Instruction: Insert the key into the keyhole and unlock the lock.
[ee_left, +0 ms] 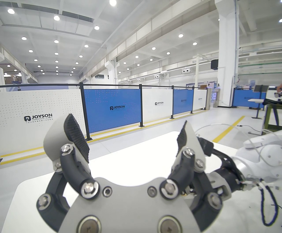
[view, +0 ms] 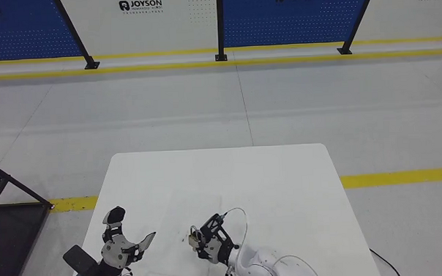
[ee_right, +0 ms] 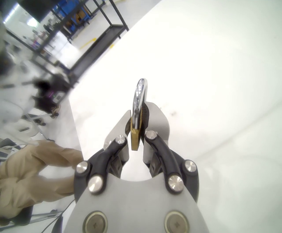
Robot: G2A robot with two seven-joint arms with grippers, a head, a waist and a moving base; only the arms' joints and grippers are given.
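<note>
In the right claw (ee_right: 137, 118), clamped tight, a lock (ee_right: 134, 134): flat brass body pinched edge-on between ribbed black pads (ee_right: 145, 113), curved chrome shackle (ee_right: 140, 92) jutting past the fingertips. Held over the surface (view: 281, 180), near its front edge, a little left of middle. Smooth matte white on that surface, with rounded corners. On the claw itself, brushed grey metal plates, curved black links and round polished screw heads. Off to the left, apart from the lock, the left claw (ee_left: 130, 132), spread wide with nothing between its fingers; same grey shells, same coarse black grip texture. Beyond the surface, pale glossy floor (view: 205, 109) with yellow stripes, then blue and white perforated panels (view: 297, 14) on black posts, some with dark printed logos.
</note>
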